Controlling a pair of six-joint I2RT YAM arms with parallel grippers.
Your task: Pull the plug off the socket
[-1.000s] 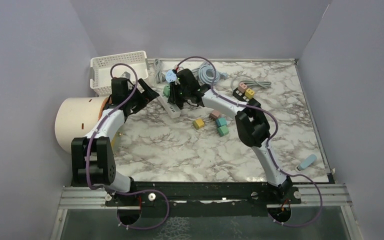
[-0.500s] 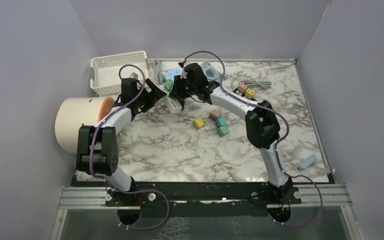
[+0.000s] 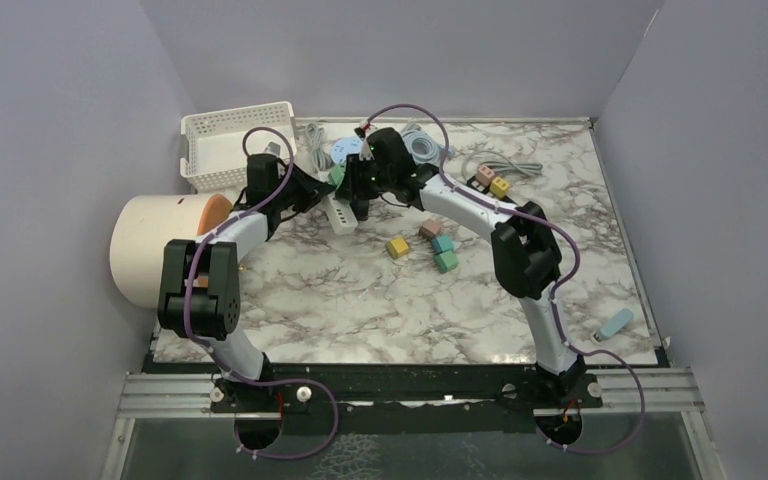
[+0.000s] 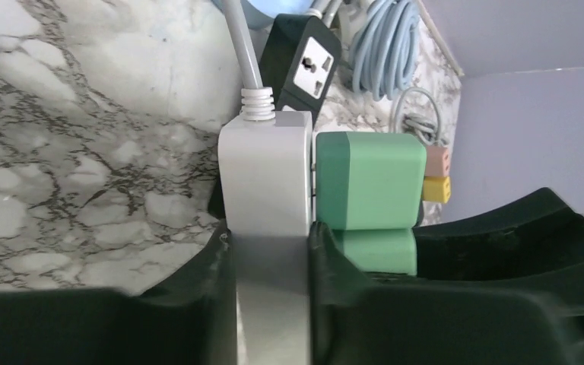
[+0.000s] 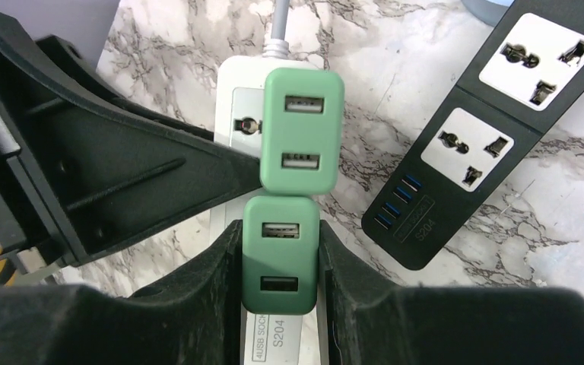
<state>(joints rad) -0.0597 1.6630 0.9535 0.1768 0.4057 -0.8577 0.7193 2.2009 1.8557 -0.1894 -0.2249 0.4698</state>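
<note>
The socket is a white power strip (image 3: 341, 212) held up above the marble table, with two green plugs side by side on its face. My left gripper (image 4: 270, 237) is shut on the strip's white body (image 4: 266, 175), one finger on its socket face, one on its underside. My right gripper (image 5: 281, 237) is shut on the nearer green plug (image 5: 281, 258). The second green plug (image 5: 302, 129) sits free just beyond it. In the left wrist view both plugs (image 4: 369, 182) sit close against the strip. From the top view the two grippers meet at the strip, the left (image 3: 320, 197) and the right (image 3: 358, 190).
A black power strip (image 5: 494, 122) lies right of the white one. A white basket (image 3: 228, 140) and a cream cylinder (image 3: 155, 245) are at the left. Coiled cables (image 3: 420, 145) lie at the back, coloured blocks (image 3: 430, 238) mid-table, and a light blue piece (image 3: 615, 323) at the right edge.
My left gripper swung right to the white strip and went from open to shut on it. The right gripper stayed shut on the green plug and rose a little.
</note>
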